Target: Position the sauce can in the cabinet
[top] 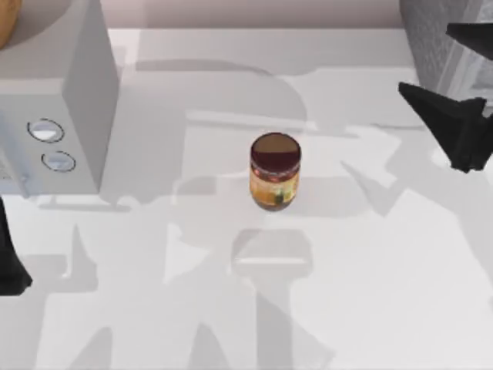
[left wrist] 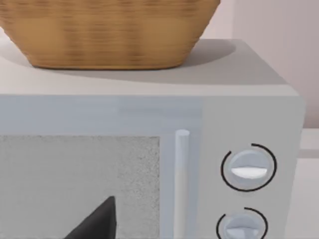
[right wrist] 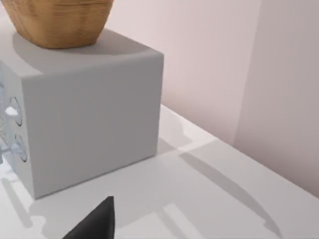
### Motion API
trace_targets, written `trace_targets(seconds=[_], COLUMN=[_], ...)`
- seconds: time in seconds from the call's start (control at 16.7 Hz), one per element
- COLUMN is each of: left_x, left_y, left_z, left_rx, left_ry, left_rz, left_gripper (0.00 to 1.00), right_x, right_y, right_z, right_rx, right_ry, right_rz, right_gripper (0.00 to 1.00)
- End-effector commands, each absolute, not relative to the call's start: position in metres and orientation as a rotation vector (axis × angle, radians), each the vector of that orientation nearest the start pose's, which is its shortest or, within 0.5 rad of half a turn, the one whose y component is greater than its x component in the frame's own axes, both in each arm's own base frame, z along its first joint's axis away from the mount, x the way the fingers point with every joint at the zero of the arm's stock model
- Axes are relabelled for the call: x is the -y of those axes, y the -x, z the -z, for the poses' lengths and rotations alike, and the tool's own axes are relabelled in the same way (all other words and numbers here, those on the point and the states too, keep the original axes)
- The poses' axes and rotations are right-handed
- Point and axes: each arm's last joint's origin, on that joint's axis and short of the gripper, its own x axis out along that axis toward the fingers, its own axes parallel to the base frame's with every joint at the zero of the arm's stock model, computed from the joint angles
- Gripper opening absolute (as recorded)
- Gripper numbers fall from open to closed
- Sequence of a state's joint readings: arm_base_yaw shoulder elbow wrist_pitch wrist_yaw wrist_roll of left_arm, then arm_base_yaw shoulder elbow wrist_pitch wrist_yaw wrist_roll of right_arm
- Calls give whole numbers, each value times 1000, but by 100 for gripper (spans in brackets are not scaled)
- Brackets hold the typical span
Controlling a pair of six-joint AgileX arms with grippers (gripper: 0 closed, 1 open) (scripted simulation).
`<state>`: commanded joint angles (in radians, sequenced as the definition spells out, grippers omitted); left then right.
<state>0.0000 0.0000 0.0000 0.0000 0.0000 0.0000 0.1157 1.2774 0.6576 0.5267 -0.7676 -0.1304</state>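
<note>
The small round sauce can [top: 274, 172], with its dark brown lid, red band and yellow label, stood upright in the middle of the top view, alone on the white worktop [top: 370, 293]. Nothing touched it.

My right gripper [top: 454, 127], a black pointed shape, hung at the right edge of the frame, well apart from the can. I could not tell if its jaws were released or clenched. My left gripper [top: 9, 262] sat parked at the lower left edge, and I could not tell its jaws either.

The big grey box with two round knobs [top: 58, 100] sat at the upper left, with a woven brown basket [left wrist: 107, 32] on top of it.

I judged the pick had not started. To do it well, I would bring the right gripper over the can, come down straight, and squeeze around its middle so it would not tip.
</note>
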Motion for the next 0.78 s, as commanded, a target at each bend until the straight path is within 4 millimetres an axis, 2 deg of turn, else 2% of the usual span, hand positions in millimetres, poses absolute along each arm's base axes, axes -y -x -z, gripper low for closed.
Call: trace_targets(seconds=[0.18, 0.42, 0.6, 0.78], left_x=[1, 1, 1, 1], left_y=[-106, -106, -106, -106], left_z=[-160, -160, -160, -160], left_rx=[0, 0, 0, 0], left_ry=[0, 0, 0, 0], left_rz=[0, 0, 0, 0], left_gripper=[100, 100, 100, 100], right_x=[-71, -93, -106, -115], right_y=[-321, -375, -397, -406], right_z=[-220, -153, -97, -51], right_rx=[-55, -74, -82, -83], right_ry=[118, 116, 102, 87], right_rz=[-1079, -1293, -1421, -1510], right_gripper=[100, 100, 100, 100])
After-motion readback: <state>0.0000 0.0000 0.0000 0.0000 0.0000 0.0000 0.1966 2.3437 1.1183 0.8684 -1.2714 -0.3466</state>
